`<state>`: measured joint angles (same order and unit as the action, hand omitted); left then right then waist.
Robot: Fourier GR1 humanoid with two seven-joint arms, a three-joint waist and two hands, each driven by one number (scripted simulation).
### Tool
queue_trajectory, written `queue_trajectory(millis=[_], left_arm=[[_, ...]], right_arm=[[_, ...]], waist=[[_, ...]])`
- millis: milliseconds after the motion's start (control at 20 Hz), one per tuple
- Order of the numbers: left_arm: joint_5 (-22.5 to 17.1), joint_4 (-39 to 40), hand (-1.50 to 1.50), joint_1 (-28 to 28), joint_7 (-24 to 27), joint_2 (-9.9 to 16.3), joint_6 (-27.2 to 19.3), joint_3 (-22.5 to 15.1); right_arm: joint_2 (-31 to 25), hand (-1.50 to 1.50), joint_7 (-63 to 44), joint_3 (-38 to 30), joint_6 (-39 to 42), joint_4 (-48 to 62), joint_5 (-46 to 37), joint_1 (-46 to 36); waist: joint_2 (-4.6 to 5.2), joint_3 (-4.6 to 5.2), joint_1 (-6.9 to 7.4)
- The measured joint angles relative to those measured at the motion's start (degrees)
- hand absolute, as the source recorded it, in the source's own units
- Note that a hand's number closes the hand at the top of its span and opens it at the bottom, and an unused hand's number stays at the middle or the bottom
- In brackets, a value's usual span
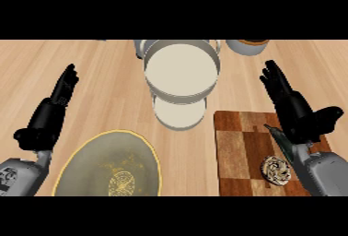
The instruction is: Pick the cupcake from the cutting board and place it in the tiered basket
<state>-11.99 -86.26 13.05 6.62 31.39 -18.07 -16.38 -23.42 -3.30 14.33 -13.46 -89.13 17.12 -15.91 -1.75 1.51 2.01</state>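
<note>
Plate (108, 168) left of cutting board (241, 152)

Table (102, 73): light wood, pale tan, fine grain lines. Cutting board (241, 143): checkered blocks, dark reddish brown and mid brown. Cupcake (277, 169): cream top with dark brown swirl, dark rim. Plate (88, 161): olive-grey centre, yellow rim, yellow ornament near lower middle plus faint yellow flecks. Tiered basket (182, 69): grey walls, off-white cream trays, upper and lower alike. Container at top right (247, 46): pale grey, brown on top. Left hand (58, 99) and right hand (292, 103): black. Forearms: grey, glossy, dark detail on the left one.
</note>
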Motion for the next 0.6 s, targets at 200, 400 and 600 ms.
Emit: queue_trajectory(millis=[200, 400, 600], left_arm=[[-0.19, -0.12, 0.0, -1.39, 0.55, -2.46, -1.88, 0.41], [-0.98, 0.1, 0.0, -2.49, -0.34, -5.46, -3.68, -0.06], [-1.07, 0.03, 0.0, -2.59, -1.62, -8.57, -4.95, -1.79]], right_arm=[[-1.72, 1.5, 4.86, -6.53, 10.42, -0.09, 9.95, -0.51], [-1.43, -1.5, 8.52, -13.87, 17.08, 1.86, 20.05, 1.14], [-0.72, -1.5, 4.98, -14.49, 30.59, 6.52, 32.35, 4.27]], waist=[[1.21, -1.11, -1.2], [1.71, -2.1, -2.96], [2.28, -2.12, -2.56]])
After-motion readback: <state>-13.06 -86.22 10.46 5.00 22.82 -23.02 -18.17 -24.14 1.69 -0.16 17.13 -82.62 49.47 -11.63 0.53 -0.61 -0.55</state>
